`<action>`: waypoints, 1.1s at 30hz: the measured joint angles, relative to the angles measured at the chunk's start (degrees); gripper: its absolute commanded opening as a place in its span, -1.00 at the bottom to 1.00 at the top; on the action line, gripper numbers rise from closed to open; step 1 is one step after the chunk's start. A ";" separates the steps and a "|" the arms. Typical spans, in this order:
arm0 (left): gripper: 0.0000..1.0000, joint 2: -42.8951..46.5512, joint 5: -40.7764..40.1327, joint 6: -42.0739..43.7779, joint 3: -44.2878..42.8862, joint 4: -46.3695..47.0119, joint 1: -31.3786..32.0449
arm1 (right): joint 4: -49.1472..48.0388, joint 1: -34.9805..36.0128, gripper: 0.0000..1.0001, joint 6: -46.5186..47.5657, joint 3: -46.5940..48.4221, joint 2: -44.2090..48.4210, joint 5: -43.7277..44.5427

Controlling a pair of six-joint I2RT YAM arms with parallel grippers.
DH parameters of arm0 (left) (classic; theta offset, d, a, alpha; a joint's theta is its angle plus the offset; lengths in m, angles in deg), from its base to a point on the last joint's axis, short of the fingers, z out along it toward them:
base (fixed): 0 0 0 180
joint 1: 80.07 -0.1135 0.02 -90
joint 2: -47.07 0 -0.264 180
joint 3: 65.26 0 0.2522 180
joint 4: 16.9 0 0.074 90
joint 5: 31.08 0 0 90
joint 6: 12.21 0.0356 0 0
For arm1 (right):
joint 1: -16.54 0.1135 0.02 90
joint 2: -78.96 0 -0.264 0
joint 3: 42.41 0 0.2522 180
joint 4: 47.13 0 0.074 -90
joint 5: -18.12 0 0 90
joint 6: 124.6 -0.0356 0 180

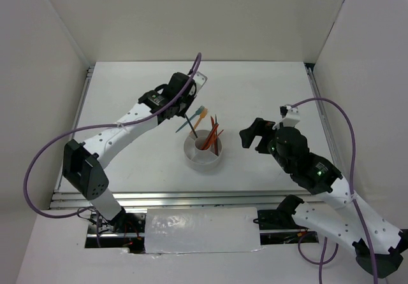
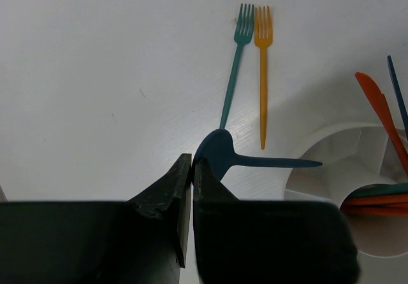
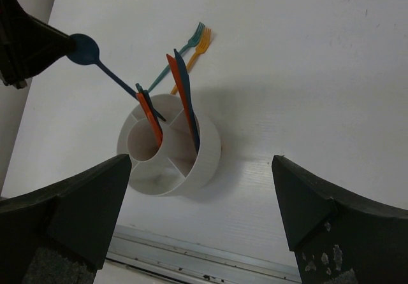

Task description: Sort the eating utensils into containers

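My left gripper (image 2: 192,163) is shut on the bowl of the blue spoon (image 2: 223,153) and holds it above the table; it also shows in the top view (image 1: 185,111). In the right wrist view the spoon (image 3: 86,49) slants down with its handle tip inside the rim of the round white holder (image 3: 207,163). The holder (image 1: 191,158) has orange and teal chopsticks (image 3: 150,115) in its middle compartment and an orange and a dark blue flat piece (image 3: 183,96) in a side one. A teal fork (image 2: 233,86) and an orange fork (image 2: 262,74) lie side by side on the table behind the holder. My right gripper (image 3: 201,163) is open and empty, right of the holder (image 1: 255,134).
White walls stand on the left, back and right of the white table (image 1: 255,93). A metal rail (image 1: 191,198) runs along the near edge. Purple cables (image 1: 338,115) loop off both arms.
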 measured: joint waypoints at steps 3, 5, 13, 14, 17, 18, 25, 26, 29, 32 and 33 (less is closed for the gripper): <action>-0.80 -1.79 1.01 0.46 -0.48 -0.39 0.44 | 0.28 0.00 1.00 0.02 0.00 0.02 0.37; -0.67 -3.80 1.66 0.52 -2.69 -1.18 0.74 | 0.35 0.02 1.00 0.02 0.00 0.28 0.57; 0.26 -8.11 2.21 0.59 -7.56 -2.49 1.84 | 0.94 0.04 1.00 -0.37 0.00 0.61 1.73; 0.28 -8.11 2.19 0.57 -7.76 -2.54 1.88 | 1.03 0.04 1.00 -0.46 0.00 0.61 1.75; 0.33 -7.96 1.44 0.28 -8.44 -2.27 1.84 | 1.25 0.04 1.00 -0.59 0.00 0.79 1.99; 0.31 -7.69 1.27 -0.33 -8.57 -2.12 1.62 | 1.25 0.04 1.00 -0.59 0.00 0.81 2.10; 0.28 -0.87 5.07 -7.02 -6.32 1.25 -9.09 | 1.40 0.07 1.00 -0.55 0.04 0.13 2.19; 0.30 -0.50 6.29 -7.72 -6.34 1.79 -11.50 | 1.44 0.07 1.00 -0.55 0.11 -0.04 2.16; 0.30 -2.64 9.60 -8.76 -7.56 2.19 -18.18 | 1.68 0.15 1.00 -0.44 0.72 -1.01 2.21; 0.48 -9.03 13.46 -8.59 -9.22 2.80 -19.45 | 1.88 0.22 1.00 -0.31 2.56 -2.51 2.89; 0.52 -11.56 15.17 -8.46 -9.33 3.30 -19.10 | 1.88 0.24 1.00 -0.31 3.19 -3.17 3.15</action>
